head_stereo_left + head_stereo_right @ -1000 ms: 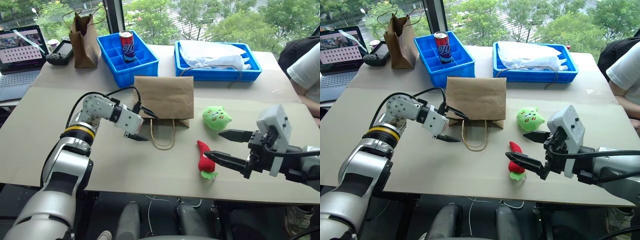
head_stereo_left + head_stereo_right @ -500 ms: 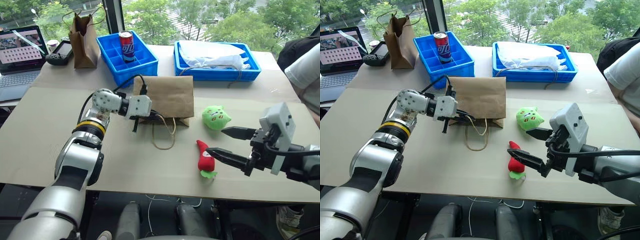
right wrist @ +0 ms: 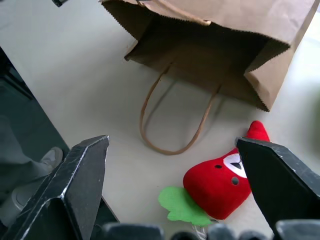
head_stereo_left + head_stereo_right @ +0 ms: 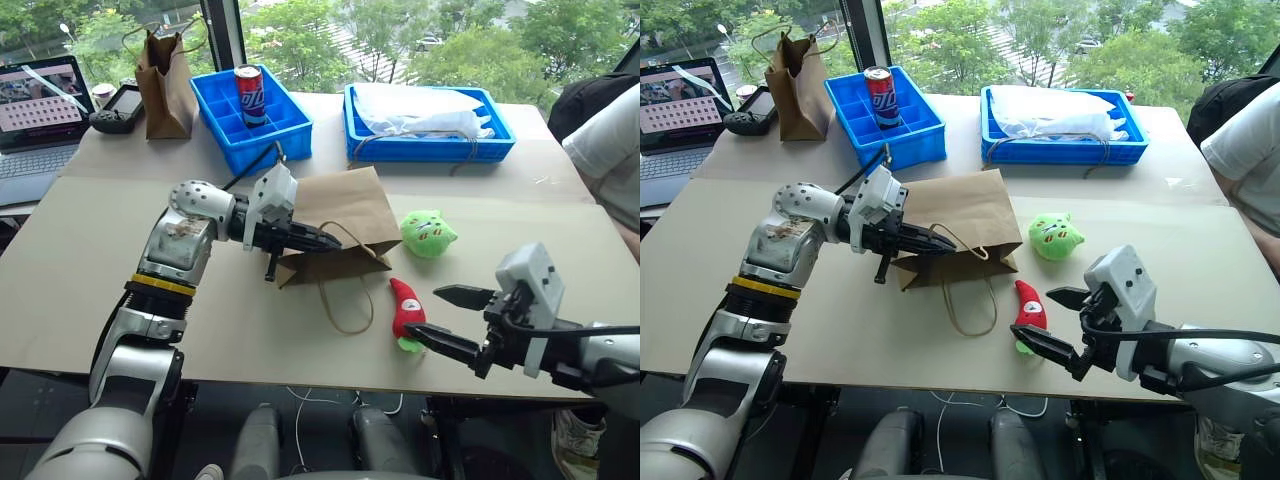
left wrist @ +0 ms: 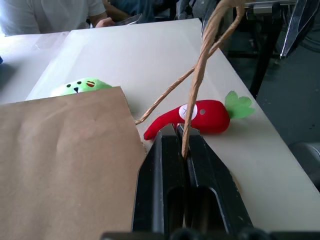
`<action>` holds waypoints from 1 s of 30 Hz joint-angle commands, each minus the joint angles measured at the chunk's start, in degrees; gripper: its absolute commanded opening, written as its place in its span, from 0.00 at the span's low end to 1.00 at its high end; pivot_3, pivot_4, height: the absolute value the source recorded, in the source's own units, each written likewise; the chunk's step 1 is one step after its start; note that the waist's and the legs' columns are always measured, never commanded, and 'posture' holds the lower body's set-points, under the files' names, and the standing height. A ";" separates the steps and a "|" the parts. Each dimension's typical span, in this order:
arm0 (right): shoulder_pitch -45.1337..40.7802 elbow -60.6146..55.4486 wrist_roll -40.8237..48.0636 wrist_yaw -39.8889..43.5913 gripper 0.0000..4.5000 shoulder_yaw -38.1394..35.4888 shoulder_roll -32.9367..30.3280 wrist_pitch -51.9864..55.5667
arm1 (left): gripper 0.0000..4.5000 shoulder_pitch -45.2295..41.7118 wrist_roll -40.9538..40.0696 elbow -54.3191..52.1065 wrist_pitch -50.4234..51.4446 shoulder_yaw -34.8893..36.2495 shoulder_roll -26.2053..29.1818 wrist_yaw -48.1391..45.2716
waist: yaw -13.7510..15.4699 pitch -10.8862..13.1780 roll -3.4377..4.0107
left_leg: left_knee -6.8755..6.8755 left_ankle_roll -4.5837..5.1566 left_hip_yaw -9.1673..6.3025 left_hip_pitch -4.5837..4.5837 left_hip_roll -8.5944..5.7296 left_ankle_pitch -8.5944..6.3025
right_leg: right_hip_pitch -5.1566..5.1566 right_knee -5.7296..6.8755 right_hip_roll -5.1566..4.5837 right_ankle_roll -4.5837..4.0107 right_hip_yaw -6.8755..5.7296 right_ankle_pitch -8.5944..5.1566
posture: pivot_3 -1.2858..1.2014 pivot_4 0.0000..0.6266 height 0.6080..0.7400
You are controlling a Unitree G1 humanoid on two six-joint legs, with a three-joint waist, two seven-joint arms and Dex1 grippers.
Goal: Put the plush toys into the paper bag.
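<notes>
My right gripper (image 4: pixel 1060 322) hangs nearest me, fingers spread wide just short of the red chili plush (image 4: pixel 1028 307). Beyond it, my left gripper (image 4: pixel 330 241) is clamped on the upper cord handle (image 5: pixel 200 65) of the wide kraft paper bag (image 4: pixel 345 210), lifting it so the mouth gapes toward the toys. The round green plush (image 4: pixel 430 232) lies just right of the bag. Farther back stand two blue crates (image 4: pixel 290 125) and a soda can (image 4: pixel 247 95).
</notes>
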 commanded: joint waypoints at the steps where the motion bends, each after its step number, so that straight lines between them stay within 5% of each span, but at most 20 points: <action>1: -3.51 -0.49 -3.04 -6.19 0.94 9.91 9.25 -4.10 | 0.01 1.22 -2.93 -5.24 4.78 1.37 0.40 3.40 | -0.25 -0.01 0.00 | -0.01 0.00 0.01 0.02 0.01 0.00 | 0.01 -0.01 0.01 0.00 0.01 0.00 | 0.52 0.24 0.65; 6: -7.23 5.06 -20.49 -5.66 0.63 21.86 15.64 -5.99 | 0.00 2.23 -4.44 -8.91 4.82 0.96 0.85 3.62 | -0.59 -0.01 0.01 | 0.00 0.00 0.01 -0.01 0.00 0.00 | -0.06 0.02 0.02 -0.01 0.03 0.00 | 0.52 0.24 0.65; 14: -15.81 18.63 -37.61 -4.24 0.02 27.57 27.99 -15.82 | 0.00 2.29 -5.40 -9.20 5.45 0.56 0.88 5.18 | -0.68 -0.02 0.02 | 0.00 0.00 0.03 -0.02 0.02 0.00 | -0.13 0.04 0.05 -0.02 0.02 0.01 | 0.52 0.24 0.65; 30: -20.43 38.14 -59.28 6.18 0.01 37.65 36.32 -24.85 | 0.00 1.77 -11.03 -13.06 14.13 2.95 -1.90 13.78 | -0.68 -0.02 0.03 | 0.00 0.00 0.04 -0.04 0.00 0.00 | -0.18 0.12 0.03 -0.03 0.03 0.02 | 0.52 0.24 0.65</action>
